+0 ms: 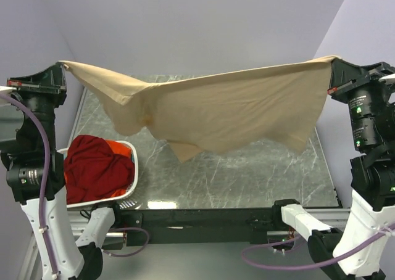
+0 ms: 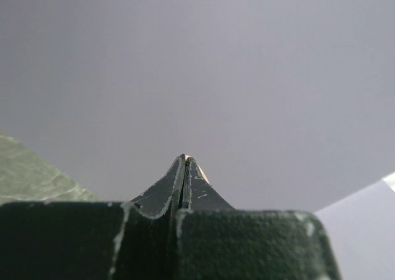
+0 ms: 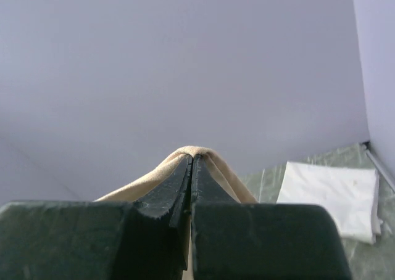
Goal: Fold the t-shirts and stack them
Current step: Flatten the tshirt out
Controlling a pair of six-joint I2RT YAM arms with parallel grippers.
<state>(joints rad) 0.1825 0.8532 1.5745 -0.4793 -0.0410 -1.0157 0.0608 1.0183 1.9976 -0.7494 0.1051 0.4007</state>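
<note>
Tan t-shirt [image 1: 228, 110] hangs stretched L-R above marble table [image 1: 247, 181]. L gripper [image 1: 63, 70] clamped on its left corner, R gripper [image 1: 332, 70] on right corner. Red t-shirt [image 1: 92, 166] in basket [image 1: 134, 163], near left. Cream t-shirt [image 3: 330, 193] lies folded flat on table.

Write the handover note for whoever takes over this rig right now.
Left gripper: shut on one corner of the tan t-shirt.
Right gripper: shut on another corner; shirt hangs stretched between them above the table.
Done: one white t-shirt lies folded on the table.
Left: fold and stack the tan one; red shirt and orange shirt wait in the laundry basket.
</note>
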